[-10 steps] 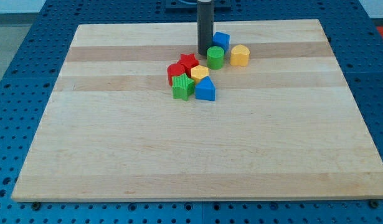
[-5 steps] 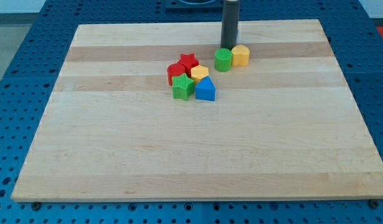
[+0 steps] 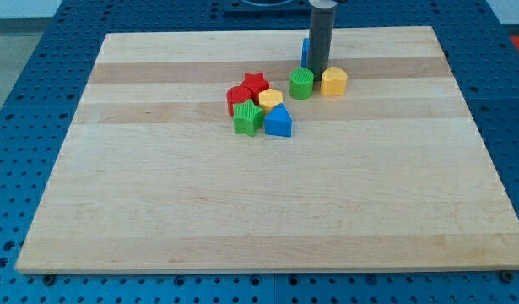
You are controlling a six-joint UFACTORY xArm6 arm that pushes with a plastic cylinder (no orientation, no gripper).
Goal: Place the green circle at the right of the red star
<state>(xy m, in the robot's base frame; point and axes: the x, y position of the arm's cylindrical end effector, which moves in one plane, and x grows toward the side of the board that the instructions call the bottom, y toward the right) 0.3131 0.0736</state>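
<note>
The green circle (image 3: 301,84) sits on the wooden board (image 3: 267,203), to the right of the red star (image 3: 256,84) with a gap between them. My tip (image 3: 316,73) stands just above and to the right of the green circle, between it and the yellow block (image 3: 333,81). The rod hides most of a blue block (image 3: 305,51) behind it.
Left of the green circle lies a tight cluster: the red star, a red round block (image 3: 237,98), a yellow block (image 3: 270,99), a green block (image 3: 247,118) and a blue block (image 3: 278,122). The board's top edge is close behind the rod.
My tip has moved right, from the left of the green circle to between it and the yellow block. The green circle shifted right; the yellow block was nudged further right.
</note>
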